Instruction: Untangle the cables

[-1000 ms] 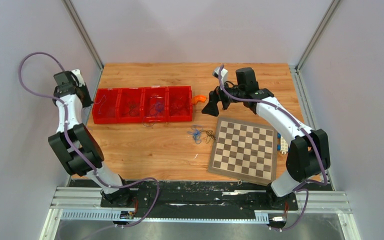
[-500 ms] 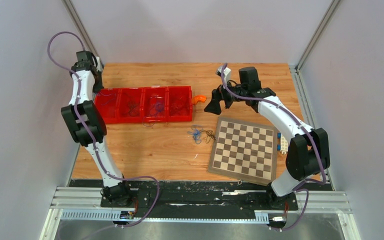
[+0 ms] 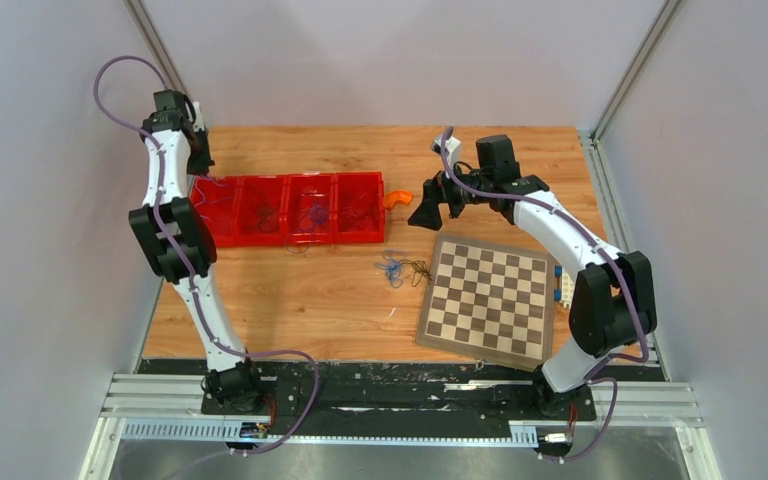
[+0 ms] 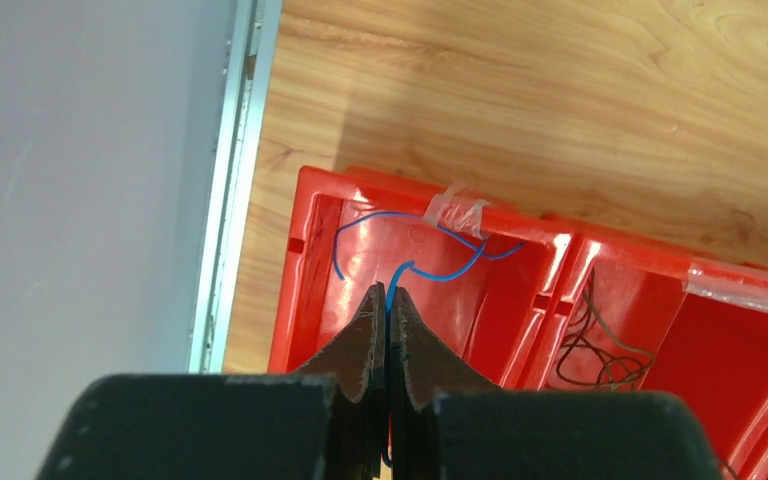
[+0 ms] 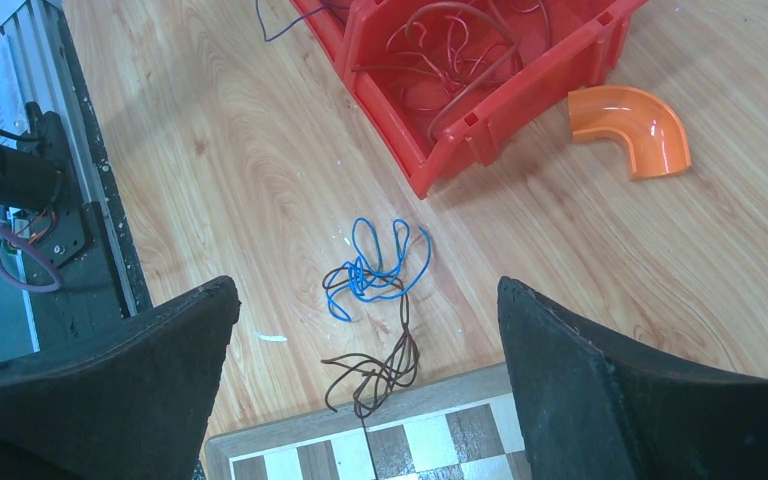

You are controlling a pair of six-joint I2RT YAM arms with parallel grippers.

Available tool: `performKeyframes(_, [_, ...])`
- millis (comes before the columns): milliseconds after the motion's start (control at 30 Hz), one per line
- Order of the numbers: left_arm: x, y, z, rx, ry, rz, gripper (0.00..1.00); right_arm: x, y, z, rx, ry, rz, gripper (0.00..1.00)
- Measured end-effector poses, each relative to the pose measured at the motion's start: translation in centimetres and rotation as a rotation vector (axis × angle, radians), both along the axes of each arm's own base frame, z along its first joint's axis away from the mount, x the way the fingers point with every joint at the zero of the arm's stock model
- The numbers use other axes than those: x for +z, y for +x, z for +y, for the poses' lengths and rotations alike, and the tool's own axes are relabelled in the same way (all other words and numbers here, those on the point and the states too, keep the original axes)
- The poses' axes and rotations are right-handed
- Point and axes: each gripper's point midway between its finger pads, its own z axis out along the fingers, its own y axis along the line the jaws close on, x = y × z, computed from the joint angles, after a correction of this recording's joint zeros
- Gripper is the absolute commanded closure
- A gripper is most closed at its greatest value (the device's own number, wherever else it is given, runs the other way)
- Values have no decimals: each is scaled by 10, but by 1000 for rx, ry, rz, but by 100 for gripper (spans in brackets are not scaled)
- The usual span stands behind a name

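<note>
Left claw (image 4: 388, 298) clenched on blue cable (image 4: 407, 265), poised over end compartment of red bin row (image 4: 305, 200), cable's free length curling inside. Right claw (image 3: 428, 215) spread wide, empty, above surface (image 3: 310, 300) near orange elbow fitting (image 5: 630, 125). Blue-and-brown cable tangle (image 5: 375, 275) lies loose between bins and chessboard (image 3: 488, 298), brown strands reaching board edge.

Top view set high above and behind both arm bases (image 3: 230, 385), facing down and forward over the whole table (image 3: 290, 300). Left wrist view close over the leftmost red bin (image 4: 305, 250), aimed steeply down. Right wrist view higher, perhaps tilted, sharing loose cables (image 5: 365, 275), chessboard (image 5: 410, 445) edge and rightmost bin (image 5: 440, 150) with the top view.
</note>
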Motion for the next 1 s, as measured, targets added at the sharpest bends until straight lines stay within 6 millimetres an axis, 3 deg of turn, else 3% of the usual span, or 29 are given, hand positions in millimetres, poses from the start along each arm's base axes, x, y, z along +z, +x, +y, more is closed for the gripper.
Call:
performKeyframes(367, [-25, 2, -23, -14, -117, -11, 100, -10, 2, -1, -2, 4, 41, 1])
performKeyframes(500, [-26, 14, -31, -44, -156, -67, 99, -17, 3, -2, -7, -1, 65, 1])
performKeyframes(600, [-20, 23, -28, -54, -156, -110, 97, -17, 4, -4, -12, -1, 70, 1])
performKeyframes(767, [-27, 18, -16, -32, -172, -111, 93, -18, 6, -8, -21, -2, 73, 1])
performKeyframes(833, [-37, 8, -8, -10, -181, -89, 84, -18, 6, -8, -23, -2, 74, 1])
performKeyframes(1000, [-59, -21, 9, 33, -199, -17, 43, -17, 5, -8, -20, 1, 77, 1])
